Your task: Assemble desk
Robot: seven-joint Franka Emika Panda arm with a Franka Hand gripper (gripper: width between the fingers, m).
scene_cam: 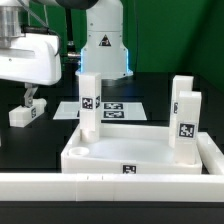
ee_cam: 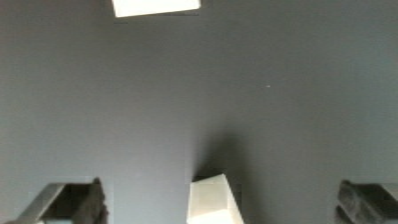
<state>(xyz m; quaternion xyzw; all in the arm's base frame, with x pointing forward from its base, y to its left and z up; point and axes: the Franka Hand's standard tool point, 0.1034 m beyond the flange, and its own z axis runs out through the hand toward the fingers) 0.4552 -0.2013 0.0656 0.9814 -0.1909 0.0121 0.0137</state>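
The white desk panel [scene_cam: 125, 155] lies flat on the black table with its rim up. Three white tagged legs stand upright in its corner sockets: one at the exterior view's left [scene_cam: 90, 100] and two at the right [scene_cam: 186, 125], [scene_cam: 180, 90]. A fourth leg [scene_cam: 23, 114] lies loose on the table at the far left. My gripper [scene_cam: 30, 100] hangs just above it, open. In the wrist view the gripper [ee_cam: 222, 198] has its fingers [ee_cam: 71, 202] spread wide. The leg [ee_cam: 217, 200] sits between them and touches neither.
The marker board [scene_cam: 110, 108] lies behind the panel, in front of the robot base [scene_cam: 105, 45]. A long white rail [scene_cam: 110, 186] edges the table's front. A white edge [ee_cam: 157, 6] shows at the far side of the wrist view; I cannot tell what it is.
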